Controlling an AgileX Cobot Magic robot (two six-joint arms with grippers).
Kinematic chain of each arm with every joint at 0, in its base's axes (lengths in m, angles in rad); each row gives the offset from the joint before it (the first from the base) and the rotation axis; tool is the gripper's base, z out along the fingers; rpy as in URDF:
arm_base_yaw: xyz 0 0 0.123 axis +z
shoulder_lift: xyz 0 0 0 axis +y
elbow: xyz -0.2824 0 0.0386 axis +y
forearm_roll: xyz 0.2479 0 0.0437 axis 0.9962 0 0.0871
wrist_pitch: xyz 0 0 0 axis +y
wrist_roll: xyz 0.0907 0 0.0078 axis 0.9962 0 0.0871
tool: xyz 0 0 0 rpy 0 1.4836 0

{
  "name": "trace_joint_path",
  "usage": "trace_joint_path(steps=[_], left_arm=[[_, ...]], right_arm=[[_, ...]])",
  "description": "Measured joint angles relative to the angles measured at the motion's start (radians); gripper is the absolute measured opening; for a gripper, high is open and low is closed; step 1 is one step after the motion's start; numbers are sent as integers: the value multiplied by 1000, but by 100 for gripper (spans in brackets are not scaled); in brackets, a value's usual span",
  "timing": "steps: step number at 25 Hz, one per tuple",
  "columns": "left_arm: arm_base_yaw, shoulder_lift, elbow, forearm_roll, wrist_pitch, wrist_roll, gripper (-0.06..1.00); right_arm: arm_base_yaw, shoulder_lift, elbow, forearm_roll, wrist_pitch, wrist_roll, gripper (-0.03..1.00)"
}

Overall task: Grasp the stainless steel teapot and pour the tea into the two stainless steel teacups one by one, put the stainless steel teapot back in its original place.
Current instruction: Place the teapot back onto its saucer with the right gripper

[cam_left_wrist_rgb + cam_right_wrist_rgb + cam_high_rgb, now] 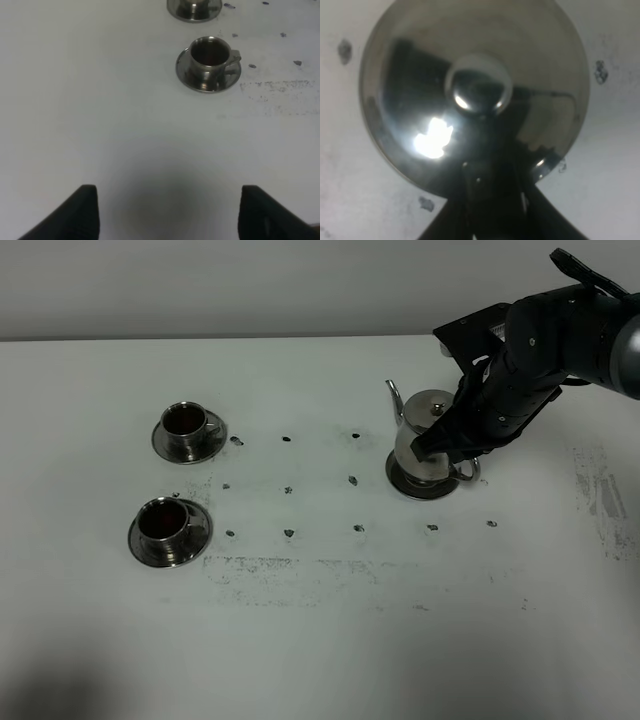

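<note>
One stainless steel teapot (428,430) stands on one flat steel disc (412,486). Two stainless steel teacups, the far one (186,421) and the near one (163,522), each sit on a saucer, two saucers altogether, and both hold reddish-brown tea.

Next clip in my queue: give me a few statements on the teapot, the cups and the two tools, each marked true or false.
1. The teapot stands on its round disc. True.
2. Both teacups are empty. False: the far teacup and the near teacup each hold dark reddish tea.
3. The right tool is shut at the teapot's handle. True.
4. The left tool grips a cup. False: it is open over bare table.
5. Each cup sits on a saucer. True.
</note>
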State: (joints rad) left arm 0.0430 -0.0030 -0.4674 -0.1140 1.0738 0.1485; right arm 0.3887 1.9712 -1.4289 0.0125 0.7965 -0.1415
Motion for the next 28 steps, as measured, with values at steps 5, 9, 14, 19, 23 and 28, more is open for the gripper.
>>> trace_joint_path(steps=[5, 9, 14, 19, 23, 28], left_arm=[[0, 0, 0, 0, 0, 0, 58], [0, 0, 0, 0, 0, 0, 58], [0, 0, 0, 0, 0, 0, 58], [0, 0, 0, 0, 0, 0, 58], [0, 0, 0, 0, 0, 0, 58], [0, 0, 0, 0, 0, 0, 58]], right_arm=[[-3, 4, 0, 10, -16, 1, 20], [-4, 5, 9, 22, -45, 3, 20], [-5, 10, 51, 22, -82, 4, 20], [-5, 10, 51, 23, -93, 6, 20], [-5, 10, 51, 25, -88, 12, 20], [-5, 10, 70, 26, -92, 14, 20]])
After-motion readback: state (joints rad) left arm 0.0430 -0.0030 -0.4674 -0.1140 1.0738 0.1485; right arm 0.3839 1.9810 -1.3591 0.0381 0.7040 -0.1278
